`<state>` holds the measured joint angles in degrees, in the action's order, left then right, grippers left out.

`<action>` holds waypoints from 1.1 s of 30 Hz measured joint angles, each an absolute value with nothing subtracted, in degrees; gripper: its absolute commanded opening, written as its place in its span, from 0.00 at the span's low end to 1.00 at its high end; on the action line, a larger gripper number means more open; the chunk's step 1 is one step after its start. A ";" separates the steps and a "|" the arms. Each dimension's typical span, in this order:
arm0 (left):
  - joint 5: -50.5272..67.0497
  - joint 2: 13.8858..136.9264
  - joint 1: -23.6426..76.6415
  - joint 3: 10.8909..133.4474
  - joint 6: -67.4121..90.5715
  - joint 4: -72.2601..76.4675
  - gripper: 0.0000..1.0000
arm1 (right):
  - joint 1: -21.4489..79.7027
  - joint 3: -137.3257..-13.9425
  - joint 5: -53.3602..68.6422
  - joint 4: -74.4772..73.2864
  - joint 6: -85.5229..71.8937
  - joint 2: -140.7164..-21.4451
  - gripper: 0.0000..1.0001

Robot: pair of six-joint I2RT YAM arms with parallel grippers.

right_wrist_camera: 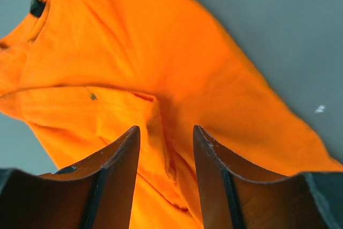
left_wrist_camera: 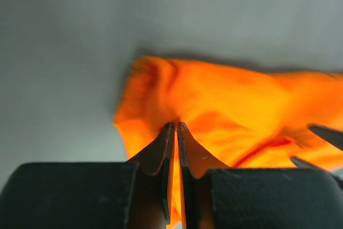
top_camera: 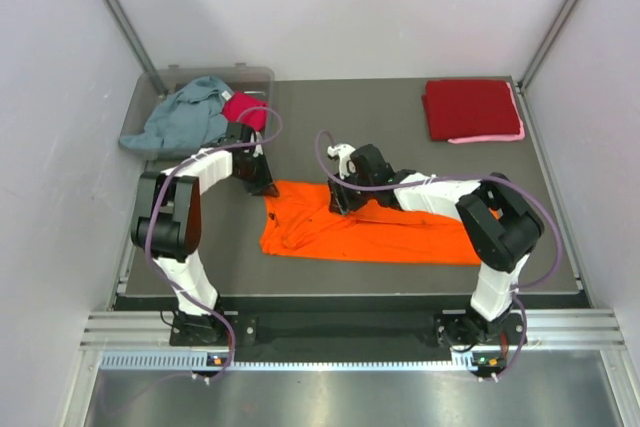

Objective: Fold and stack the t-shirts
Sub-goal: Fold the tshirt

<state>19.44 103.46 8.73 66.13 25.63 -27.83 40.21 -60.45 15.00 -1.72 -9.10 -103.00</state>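
Observation:
The bright orange t-shirt (top_camera: 372, 230) lies spread and wrinkled on the dark table, in front of both arms. My left gripper (top_camera: 263, 185) sits at its far left corner. In the left wrist view the left gripper (left_wrist_camera: 176, 127) is shut, with a thin edge of the orange t-shirt (left_wrist_camera: 225, 105) between the jaws. My right gripper (top_camera: 338, 203) is over the shirt's left part, in from the far edge. In the right wrist view the right gripper (right_wrist_camera: 166, 130) is open, jaws astride a raised fold of the orange t-shirt (right_wrist_camera: 134, 52). A folded dark red t-shirt (top_camera: 470, 107) lies on a pink t-shirt (top_camera: 495, 137) at the back right.
A clear plastic bin (top_camera: 262, 74) stands at the back left, holding a grey-blue t-shirt (top_camera: 186, 119) and a magenta t-shirt (top_camera: 246, 107). White walls and slanted metal posts close in the table on both sides. The left arm's cable loops near the bin.

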 measured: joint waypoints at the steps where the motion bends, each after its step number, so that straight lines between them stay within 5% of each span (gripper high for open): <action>1: 18.33 104.05 8.73 66.17 25.65 -27.83 0.11 | 40.01 -60.45 15.53 -1.85 -8.82 -103.33 0.44; 19: 11.46 106.06 9.21 67.53 27.33 -28.69 0.11 | 39.97 -60.40 22.76 0.60 -7.07 -104.79 0.38; 25: 10.59 106.26 9.19 68.42 27.07 -29.47 0.15 | 39.97 -60.40 23.31 0.80 -7.11 -105.54 0.30; 28: 9.93 106.24 9.19 69.65 26.61 -31.22 0.15 | 39.97 -60.40 23.18 0.78 -7.05 -105.56 0.15; 33: 8.29 103.59 9.65 70.63 25.78 -32.99 0.17 | 39.97 -60.29 23.11 0.40 -7.03 -105.54 0.18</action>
<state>8.29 103.59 9.65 70.63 25.78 -32.99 39.97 -60.29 23.11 0.40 -7.03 -105.54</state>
